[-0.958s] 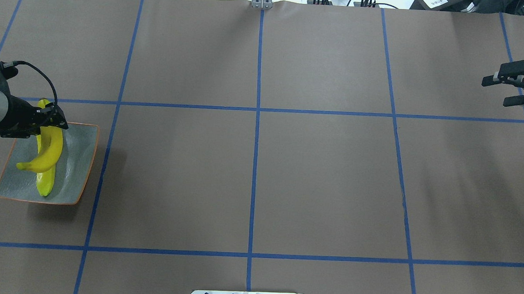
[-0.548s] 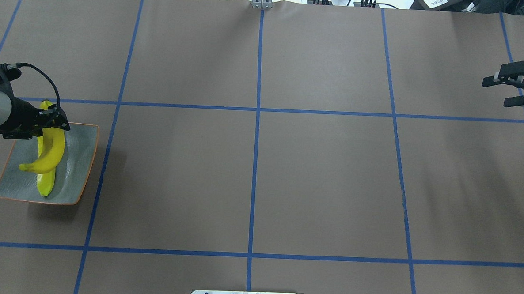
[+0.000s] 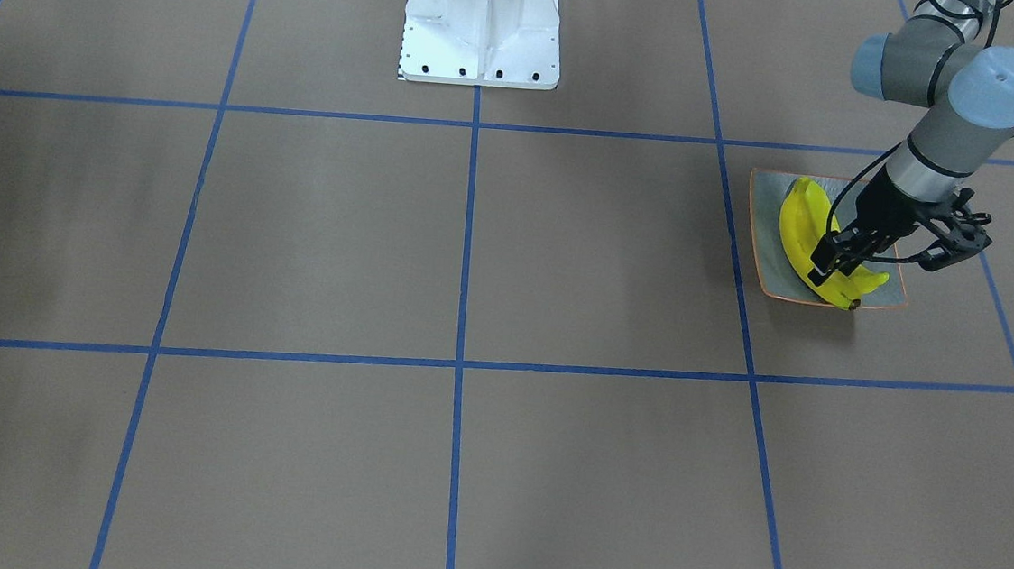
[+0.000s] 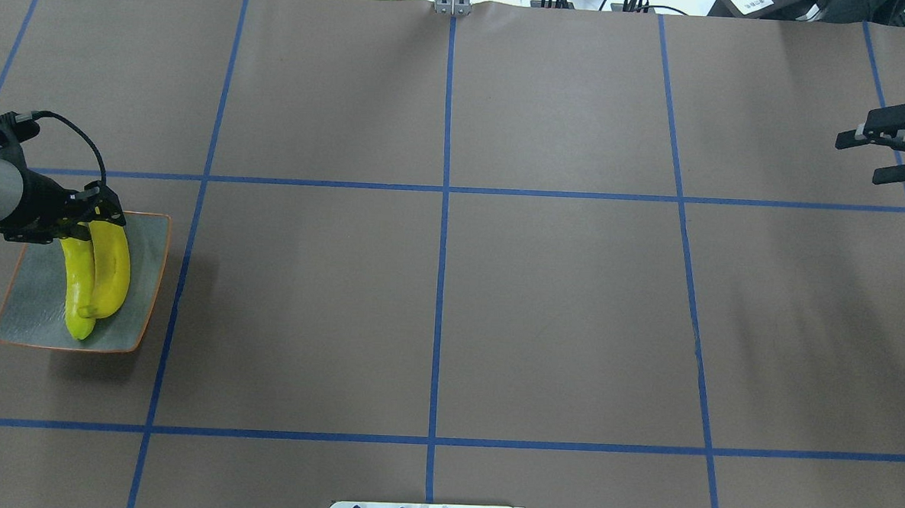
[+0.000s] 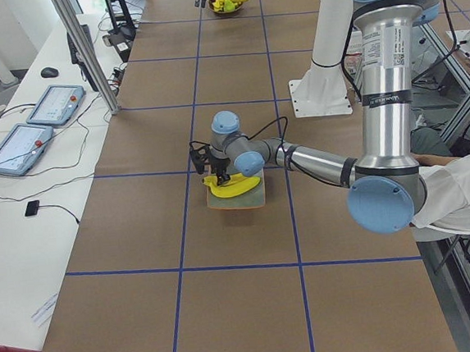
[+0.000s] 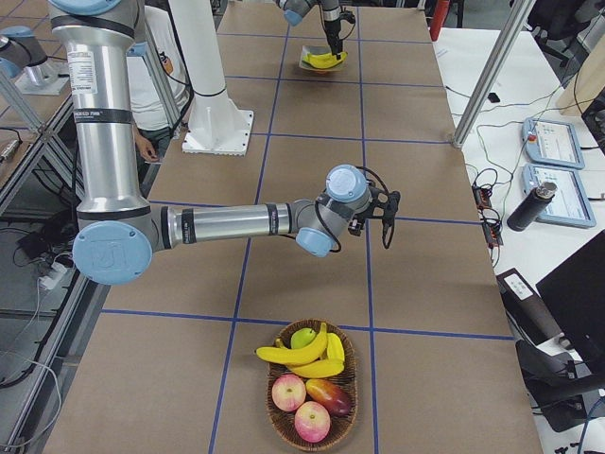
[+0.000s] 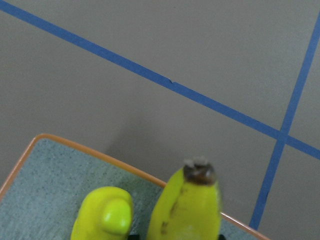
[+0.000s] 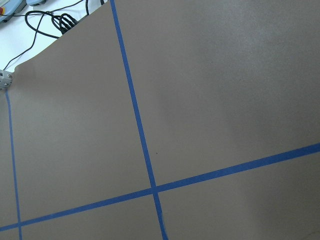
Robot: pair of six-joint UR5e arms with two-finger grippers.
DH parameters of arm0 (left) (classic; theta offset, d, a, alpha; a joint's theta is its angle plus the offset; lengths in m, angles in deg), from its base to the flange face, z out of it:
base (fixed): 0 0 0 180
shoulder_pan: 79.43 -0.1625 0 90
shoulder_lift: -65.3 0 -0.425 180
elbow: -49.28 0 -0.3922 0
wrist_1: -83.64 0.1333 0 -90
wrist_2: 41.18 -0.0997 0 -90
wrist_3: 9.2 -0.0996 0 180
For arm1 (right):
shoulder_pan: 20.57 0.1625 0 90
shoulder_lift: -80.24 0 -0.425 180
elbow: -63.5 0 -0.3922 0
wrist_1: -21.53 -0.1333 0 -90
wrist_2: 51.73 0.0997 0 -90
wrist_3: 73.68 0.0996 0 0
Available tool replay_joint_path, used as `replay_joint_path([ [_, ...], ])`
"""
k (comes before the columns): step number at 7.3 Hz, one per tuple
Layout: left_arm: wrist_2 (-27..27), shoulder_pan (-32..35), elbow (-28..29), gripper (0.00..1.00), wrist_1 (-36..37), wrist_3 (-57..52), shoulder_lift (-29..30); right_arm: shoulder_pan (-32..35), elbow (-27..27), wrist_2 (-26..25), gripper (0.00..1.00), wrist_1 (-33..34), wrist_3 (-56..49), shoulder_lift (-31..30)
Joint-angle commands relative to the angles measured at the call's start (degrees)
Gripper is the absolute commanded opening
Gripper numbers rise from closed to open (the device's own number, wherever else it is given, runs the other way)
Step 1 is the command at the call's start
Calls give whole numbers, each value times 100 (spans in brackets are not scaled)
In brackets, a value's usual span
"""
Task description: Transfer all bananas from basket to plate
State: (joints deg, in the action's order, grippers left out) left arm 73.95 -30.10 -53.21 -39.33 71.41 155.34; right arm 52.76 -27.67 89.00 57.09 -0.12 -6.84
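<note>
Only exterior left and right show basket [image 6: 307, 397] (fruit-filled).

Legible text: almost none.

- Left arm [image 5: 383, 56], upper right of the exterior left view: vertical dark lettering on the silver tube, too small to read.
- Right arm [image 6: 102, 95], upper left of the exterior right view: similar vertical lettering, unreadable.
- White label [image 4: 748, 1], upper right of the overhead view: dark print, blurred beyond reading.
</note>
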Motion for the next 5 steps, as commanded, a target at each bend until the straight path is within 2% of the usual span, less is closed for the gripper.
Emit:
replay_joint_path([
  [1,1,-11,-8,93,0,-1,4,32,-6,16,100,3,0,16],
  [2,9,16,-78,99,-35,-10,4,136,3,60,100,3,-9,-2],
  [4,115,60,-682,99,-9,-238,-101,435,3,131,100,12,-122,-106],
  [5,350,225,-885,99,9,-247,-93,558,99,131,100,12,-654,-325],
])
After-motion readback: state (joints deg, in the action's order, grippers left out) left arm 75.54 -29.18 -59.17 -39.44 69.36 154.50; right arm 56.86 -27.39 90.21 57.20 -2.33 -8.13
